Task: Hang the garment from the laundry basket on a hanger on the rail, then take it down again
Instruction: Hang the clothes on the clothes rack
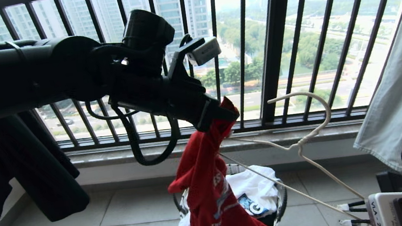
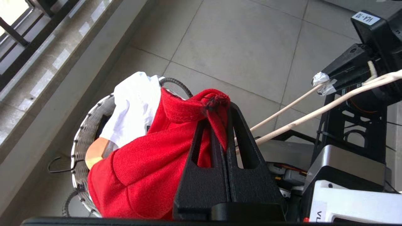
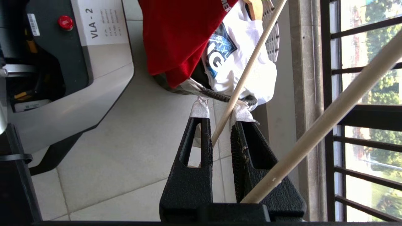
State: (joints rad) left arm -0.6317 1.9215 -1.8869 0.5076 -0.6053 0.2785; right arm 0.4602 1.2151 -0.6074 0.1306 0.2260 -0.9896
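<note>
The left gripper [image 1: 220,116] is closed on a bunched fold of the red garment [image 1: 215,195], which hangs down soft and creased over the laundry basket [image 2: 82,141], a round one with a woven rim, standing on the tiled floor [image 1: 130,221] below the window. The right gripper [image 3: 220,117], with white tape on its fingertips, is clamped on one thin rod of the white wire hanger [image 1: 304,142], whose curved hook points up. A white printed shirt [image 1: 256,190] lies crumpled in the basket.

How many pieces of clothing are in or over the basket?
2 visible: a red shirt pinched by the left end effector above the basket, and a white shirt lying inside it. Others may be hidden beneath.
</note>
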